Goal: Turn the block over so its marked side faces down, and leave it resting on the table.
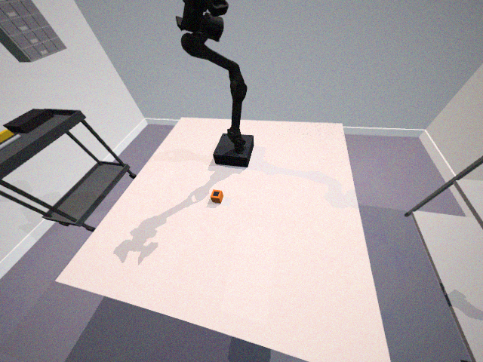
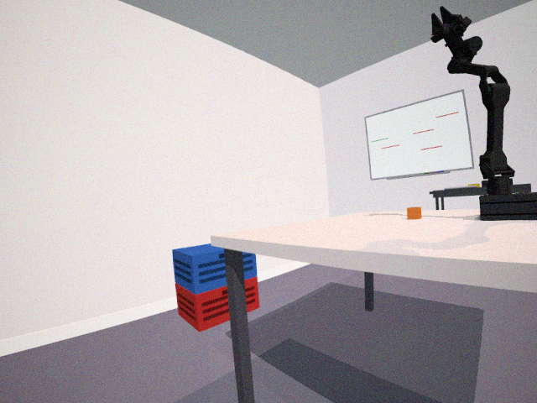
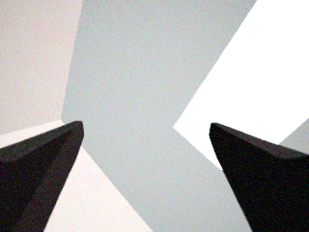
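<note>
The arm rises from its base near the table's far edge, stretched tall and bent back at the top, so the gripper points up toward walls and ceiling, high above the surface. Its fingers stand wide apart with nothing between them. The orange block rests on the table at about 7 o'clock from the base, close by, its dark marked face upward.

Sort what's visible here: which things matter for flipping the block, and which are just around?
Job: orange block, marked side up; table; gripper, open, raised high.
Bystanders: blue crate on red crate, whiteboard, cart.
</note>
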You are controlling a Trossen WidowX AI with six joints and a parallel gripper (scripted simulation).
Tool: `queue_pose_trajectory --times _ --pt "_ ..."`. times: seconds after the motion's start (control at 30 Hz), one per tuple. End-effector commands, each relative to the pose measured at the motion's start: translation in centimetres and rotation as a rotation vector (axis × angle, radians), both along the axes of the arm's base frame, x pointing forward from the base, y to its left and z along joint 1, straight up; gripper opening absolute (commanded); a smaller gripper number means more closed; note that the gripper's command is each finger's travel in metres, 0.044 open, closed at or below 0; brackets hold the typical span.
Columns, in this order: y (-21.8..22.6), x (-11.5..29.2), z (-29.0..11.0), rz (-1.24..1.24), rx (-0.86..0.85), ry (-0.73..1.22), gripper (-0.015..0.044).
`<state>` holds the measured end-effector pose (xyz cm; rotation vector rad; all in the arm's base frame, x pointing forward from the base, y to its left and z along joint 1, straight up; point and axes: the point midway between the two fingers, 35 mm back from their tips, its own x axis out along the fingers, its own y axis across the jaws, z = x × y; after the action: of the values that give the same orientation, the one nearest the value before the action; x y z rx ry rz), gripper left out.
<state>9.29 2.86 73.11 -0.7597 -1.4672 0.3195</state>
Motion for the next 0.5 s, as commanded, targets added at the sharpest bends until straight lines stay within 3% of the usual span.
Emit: queue_pose_trajectory --times 0.0,0.23,0.47 --pt "-0.2 0.2 0.0 0.001 0.007 0.005 0.0426" --pt "-6.0 7.5 0.2 0.024 0.264 0.210 0.0440" --pt "-11.2 16.3 -3.0 -0.010 0.493 0.459 0.0440"
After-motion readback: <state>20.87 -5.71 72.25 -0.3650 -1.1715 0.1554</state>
